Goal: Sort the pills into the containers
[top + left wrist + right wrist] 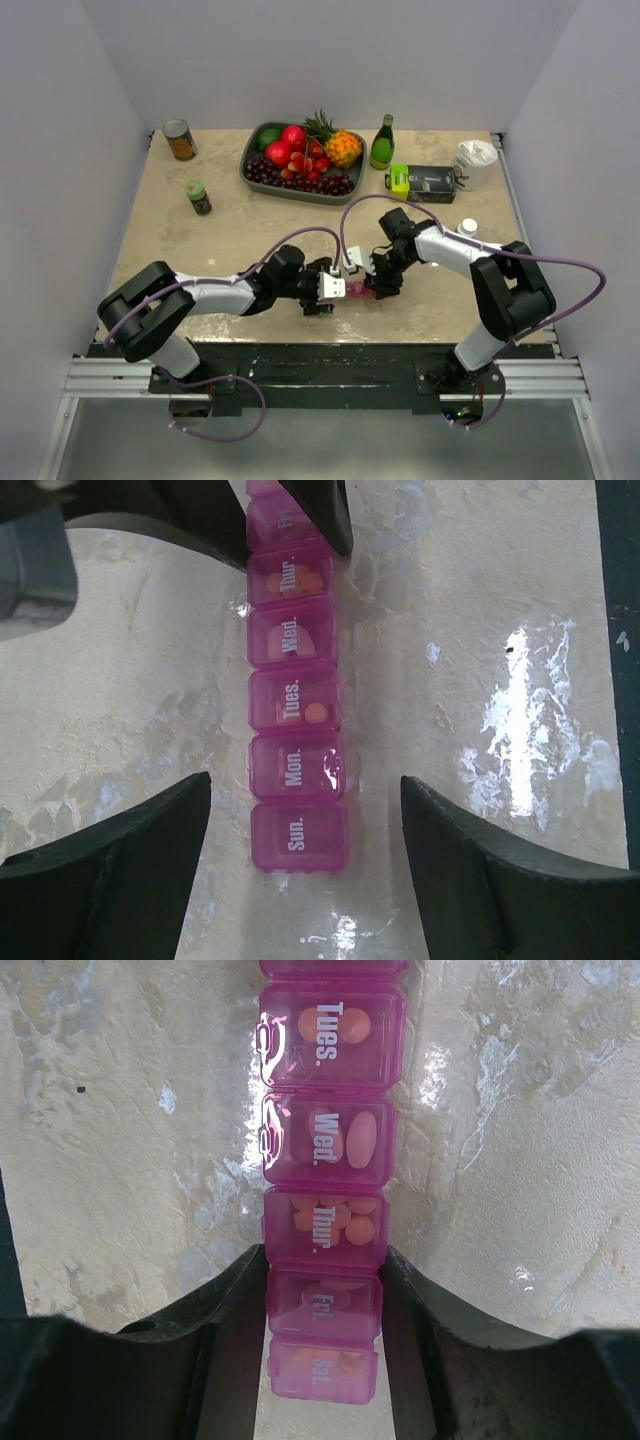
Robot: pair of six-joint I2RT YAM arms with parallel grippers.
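Observation:
The pink pill organizer (356, 289) lies on the table between my two grippers, its lids shut. In the left wrist view (296, 720) the Sun. and Mon. ends show, with orange pills (316, 712) visible in Tues. to Thur. My left gripper (305, 855) is open and straddles the Sun. end without touching it. My right gripper (323, 1305) is shut on the organizer (325, 1190) at the Fri. compartment, fingers (235, 1320) pressing both sides. Orange pills (345, 1222) fill Thur., with others in Tues., Wed., Fri. and Sat.
A small white bottle (467, 228) stands just behind the right arm. A green-capped bottle (198, 196), a can (180, 139), a fruit tray (300, 160), a green glass bottle (382, 142), a black box (425, 181) and a white cup (475, 160) lie at the back.

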